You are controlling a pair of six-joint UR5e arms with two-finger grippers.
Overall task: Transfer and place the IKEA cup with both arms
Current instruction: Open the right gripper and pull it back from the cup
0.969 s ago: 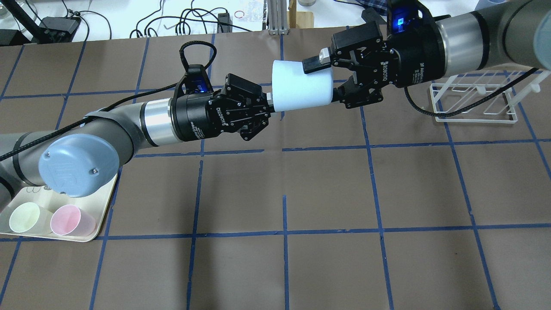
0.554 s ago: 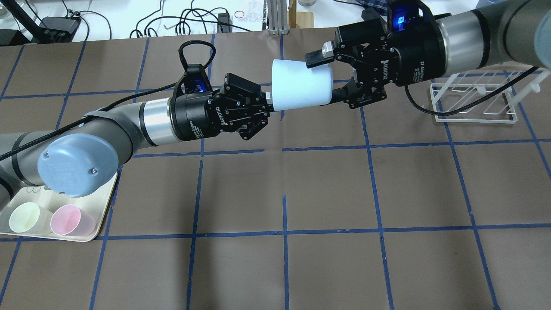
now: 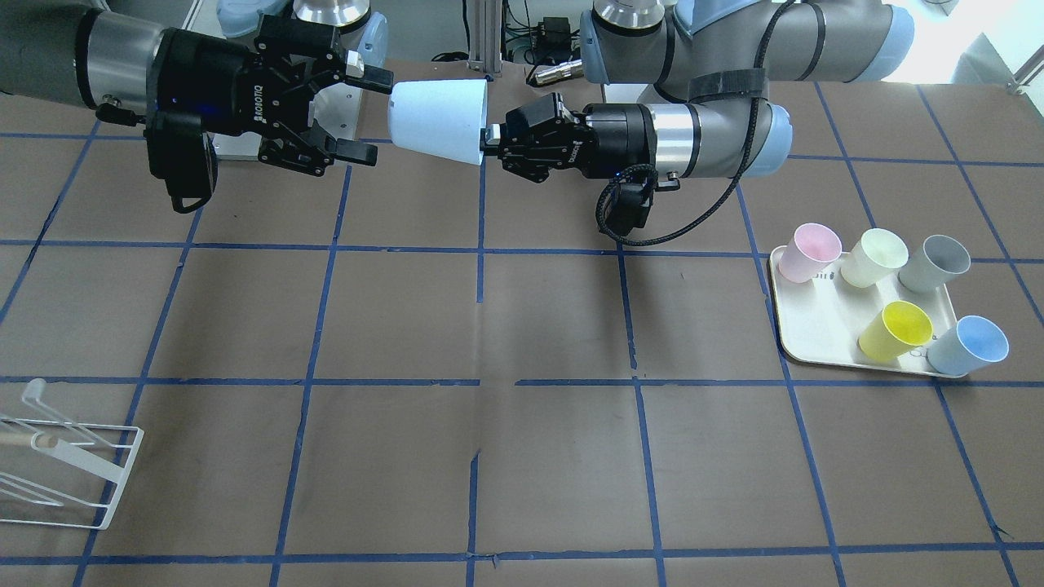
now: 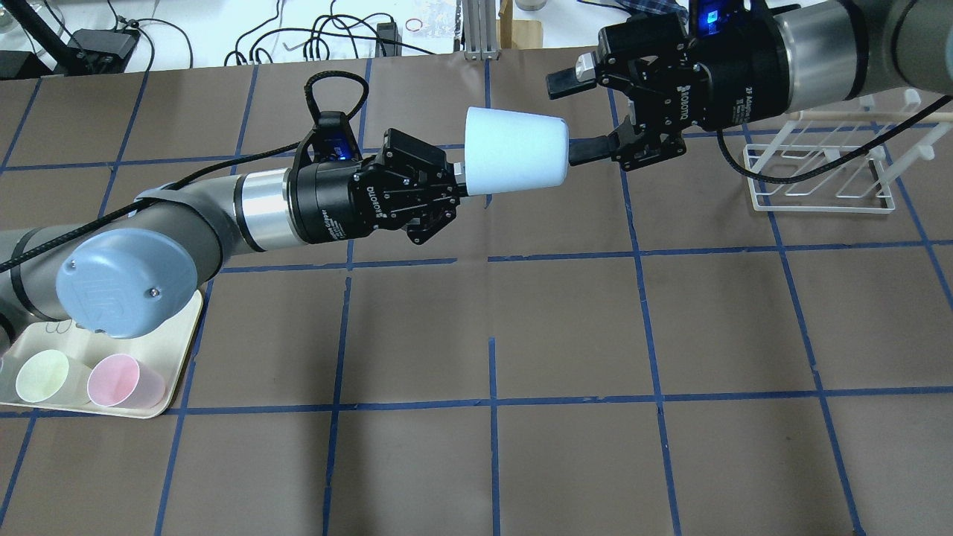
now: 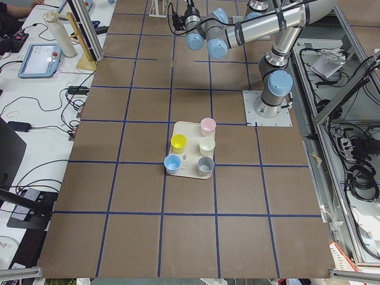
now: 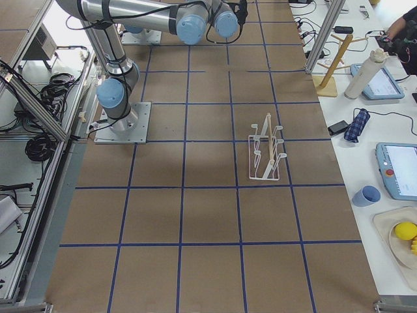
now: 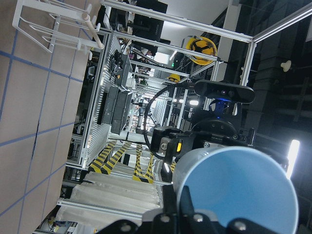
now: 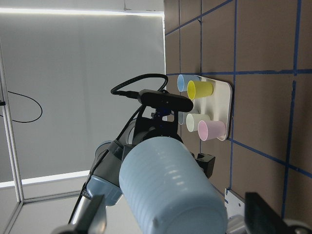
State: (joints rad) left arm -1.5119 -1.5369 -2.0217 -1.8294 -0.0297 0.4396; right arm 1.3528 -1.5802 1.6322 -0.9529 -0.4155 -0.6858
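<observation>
The IKEA cup (image 4: 514, 158), a pale sky-blue tumbler, hangs on its side above the table. My left gripper (image 4: 460, 179) is shut on its rim, mouth toward the wrist; the front view shows the same grip (image 3: 489, 139) on the cup (image 3: 436, 122). My right gripper (image 4: 569, 119) is open at the cup's closed base, one finger above and one below, not touching; it also shows in the front view (image 3: 371, 114). The left wrist view looks into the cup's blue inside (image 7: 239, 190). The right wrist view shows the cup's outer wall (image 8: 170, 190).
A cream tray (image 3: 816, 326) at the robot's left holds pink (image 3: 807, 251), pale green (image 3: 874, 257), grey (image 3: 935, 262), yellow (image 3: 895, 330) and blue (image 3: 969, 344) cups. A white wire rack (image 4: 819, 179) stands under the right arm. The brown table has a blue tape grid.
My right gripper, which straddled the cup's base end, has drawn back to the right and a little farther away, still open. The left gripper keeps hold of the cup, shifted slightly left.
</observation>
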